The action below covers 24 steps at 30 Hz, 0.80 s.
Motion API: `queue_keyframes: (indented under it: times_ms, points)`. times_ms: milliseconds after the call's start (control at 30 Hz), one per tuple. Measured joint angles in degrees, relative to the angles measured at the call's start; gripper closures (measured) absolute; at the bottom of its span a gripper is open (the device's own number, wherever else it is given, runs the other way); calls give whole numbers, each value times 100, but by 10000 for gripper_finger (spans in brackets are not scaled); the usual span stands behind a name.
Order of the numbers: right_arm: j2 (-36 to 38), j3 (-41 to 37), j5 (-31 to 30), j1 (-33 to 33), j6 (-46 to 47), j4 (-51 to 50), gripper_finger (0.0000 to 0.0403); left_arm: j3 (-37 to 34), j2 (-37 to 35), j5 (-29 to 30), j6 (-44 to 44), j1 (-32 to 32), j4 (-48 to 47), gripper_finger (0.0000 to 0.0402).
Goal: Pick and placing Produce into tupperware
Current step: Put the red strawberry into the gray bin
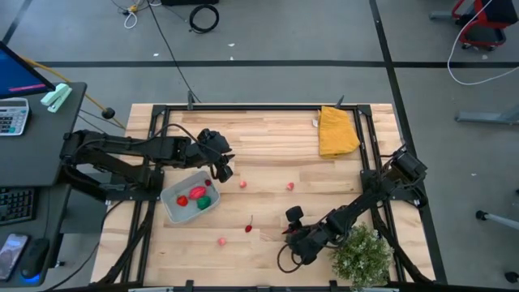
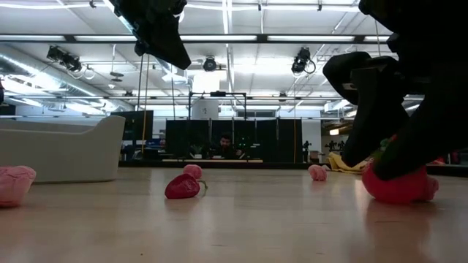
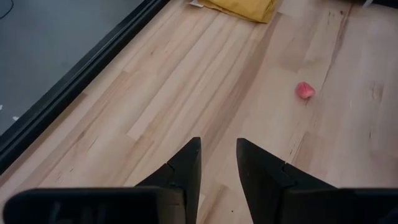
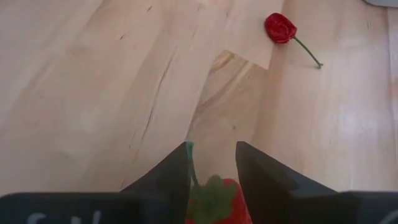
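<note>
The right hand closes around a small red strawberry near the bushy plant; light and squashy-looking, it is probably best pinched across its middle.

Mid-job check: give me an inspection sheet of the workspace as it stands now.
Surface: wooden table in a dark frame.
Job's things: tupperware at the left, holding red and green produce; loose pieces on the wood include a stemmed red piece, pink ones.
Clutter: yellow cloth at the far edge; green plant at the near right.
Grippers: left gripper hovers beside the tupperware, fingers apart, nothing between them; right gripper is low over a red leafy-topped piece between its fingers, grip not confirmed.
Cables: black cable looped beside the right arm; more on the floor.
Surroundings: desk with calculator; a person far behind.
</note>
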<state>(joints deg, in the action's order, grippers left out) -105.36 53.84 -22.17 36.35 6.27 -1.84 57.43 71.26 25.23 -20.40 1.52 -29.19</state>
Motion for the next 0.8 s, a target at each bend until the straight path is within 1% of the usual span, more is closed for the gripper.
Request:
queue_keyframes:
  times_ms: [200,333,533,600,700,800]
  points:
    - [1,0,-2,-26,28,19,293,0,-2,0,3,0,-2,294]
    - [2,0,-2,-24,347,19,315,0,-1,0,7,0,-2,294]
    - [2,0,-6,-98,1023,22,371,0,-1,0,8,0,-2,295]
    - [2,0,-36,-187,1063,51,392,0,-2,0,11,0,-2,296]
    - [2,0,-114,-409,929,314,394,0,-3,0,39,0,0,301]
    - [3,0,-179,-739,632,1022,395,2,-75,2,197,0,5,308]
